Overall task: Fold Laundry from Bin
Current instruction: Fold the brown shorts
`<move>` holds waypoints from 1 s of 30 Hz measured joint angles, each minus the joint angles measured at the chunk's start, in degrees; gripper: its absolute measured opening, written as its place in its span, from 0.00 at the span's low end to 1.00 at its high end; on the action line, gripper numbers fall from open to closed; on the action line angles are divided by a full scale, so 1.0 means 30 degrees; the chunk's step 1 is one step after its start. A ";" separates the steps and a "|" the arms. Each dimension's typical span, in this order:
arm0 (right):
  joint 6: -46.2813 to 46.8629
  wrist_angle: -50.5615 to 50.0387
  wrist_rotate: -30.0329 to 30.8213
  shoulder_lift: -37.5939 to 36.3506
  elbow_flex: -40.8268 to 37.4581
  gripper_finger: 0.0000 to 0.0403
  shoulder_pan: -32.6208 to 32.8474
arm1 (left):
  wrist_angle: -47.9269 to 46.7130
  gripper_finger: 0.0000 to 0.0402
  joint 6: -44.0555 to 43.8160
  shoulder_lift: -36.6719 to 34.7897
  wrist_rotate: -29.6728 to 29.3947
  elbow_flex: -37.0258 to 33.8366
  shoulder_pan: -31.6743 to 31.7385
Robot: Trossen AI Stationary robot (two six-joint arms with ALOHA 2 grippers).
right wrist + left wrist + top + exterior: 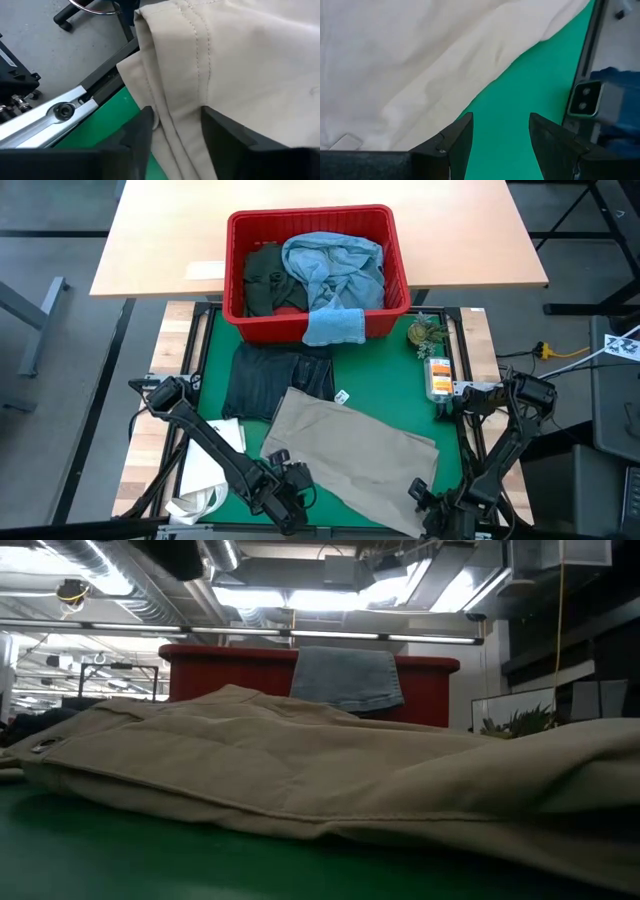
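You're folding the khaki trousers [350, 448] on the green mat [455, 430]: right gripper [175, 131] open over their hem, left gripper [500, 145] spread and empty; next, grasp and fold.

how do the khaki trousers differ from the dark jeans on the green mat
The khaki trousers are light tan; the dark jeans are nearly black navy. The khaki trousers lie slanted across the near half of the green mat, between both grippers, while the dark jeans sit squarer, just in front of the red bin. The trousers overlap the jeans' near edge. Both lie flattened on the mat, out of the bin.
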 joint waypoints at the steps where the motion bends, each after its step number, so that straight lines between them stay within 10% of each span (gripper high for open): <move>1: -0.0023 0.0055 0.0025 0.0031 0.0000 0.35 0.0000 | 0.0214 0.46 0.0000 0.0000 0.0000 0.0000 0.0043; 10: -0.0418 0.0471 0.0210 0.0123 0.0624 0.03 -0.0623 | 0.3414 0.45 0.2830 0.0000 -0.0406 0.0000 0.0362; 30: -0.4562 -0.4408 -0.0035 0.0155 0.6204 0.04 -0.5418 | 1.1006 0.36 0.9406 0.0573 -0.2930 0.0022 0.0598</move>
